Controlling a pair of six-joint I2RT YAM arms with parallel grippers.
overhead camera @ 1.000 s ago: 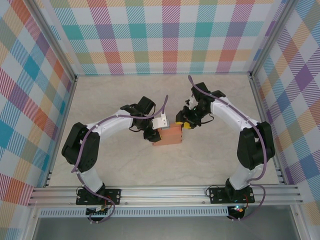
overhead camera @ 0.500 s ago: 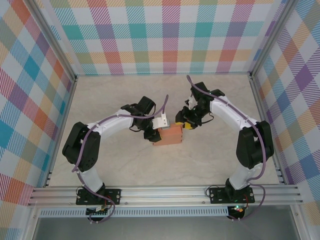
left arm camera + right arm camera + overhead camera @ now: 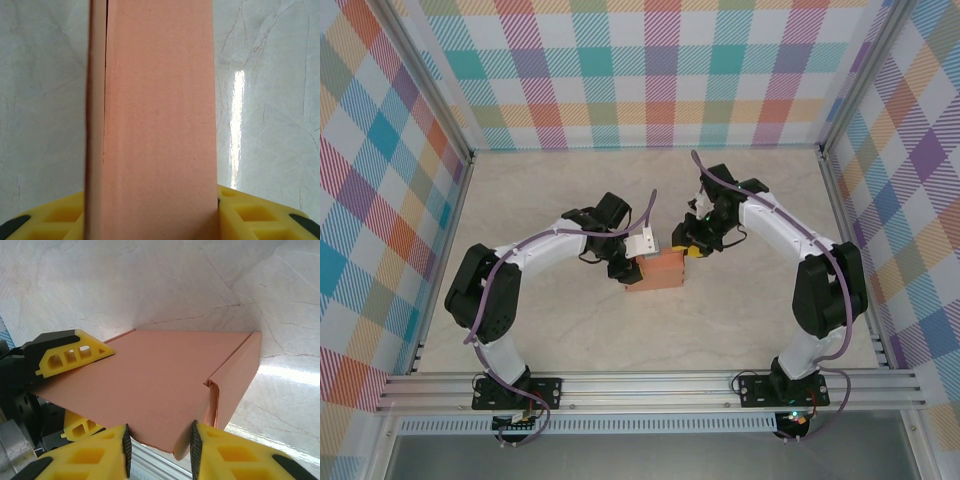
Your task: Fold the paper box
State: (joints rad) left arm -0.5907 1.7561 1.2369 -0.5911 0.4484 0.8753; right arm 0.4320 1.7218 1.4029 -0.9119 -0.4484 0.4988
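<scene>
Salmon-orange thin cardboard, the paper box (image 3: 657,270) sits near the middle of the pale marbled table (image 3: 750,320), between the two robot arms. It looks like a flat, closed rectangular shape rather than an open sheet, so the folding seems far along.

The left pincer (image 3: 634,266) reaches in from the left and grips the box's left end. In the left wrist view the box runs edge-on up the middle. The yellow fingers (image 3: 252,217) press against it on either side with no gap showing. This pincer is clenched on the box, most likely to hold it steady while the other arm works on the opposite end.

The right pincer (image 3: 689,249) is at the box's far right corner. In the right wrist view its yellow fingers (image 3: 235,457) stand partly apart, and the near edge of the box's broad face dips into the space between them. Beside that edge, a side wall meets the face at a short seam with a small gap, which may be the flap left to press home. Whether the right pincer's pads squeeze the cardboard or only bracket it cannot be told. The same view shows the left pincer's fingers clamped above and below the box's other end.

The thin card would likely buckle under a hard squeeze, so a light push seems called for.
</scene>
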